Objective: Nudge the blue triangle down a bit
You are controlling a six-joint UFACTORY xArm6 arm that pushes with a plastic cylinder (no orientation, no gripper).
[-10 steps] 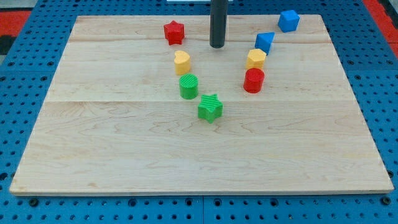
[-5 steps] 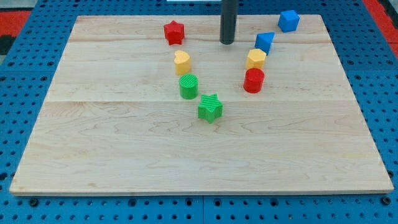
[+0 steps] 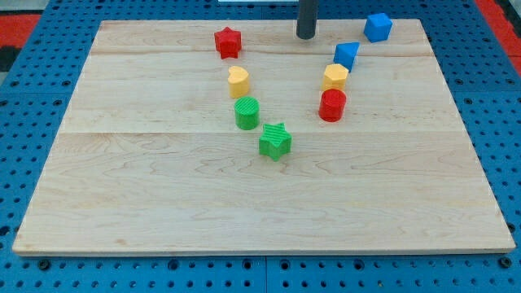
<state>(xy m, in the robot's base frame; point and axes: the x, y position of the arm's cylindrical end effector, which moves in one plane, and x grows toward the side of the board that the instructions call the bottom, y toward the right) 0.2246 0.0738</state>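
1. Now near the table's (image 3: pixel 163 195) top edge, my tip (image 3: pixel 306 37) stands up and to the view's left of the blue triangle (image 3: pixel 347 54), apart from it.
2. No hand here: only a bare rod, holding nothing.
3. Just below the triangle, seemingly touching it, sits the yellow block (image 3: pixel 334 77), with the red cylinder (image 3: pixel 332 106) beneath; the blue cube (image 3: pixel 377 27) lies up and right.
4. To nudge well, the tip should come directly above the triangle, then press down briefly, or the yellow block will likely shift too.
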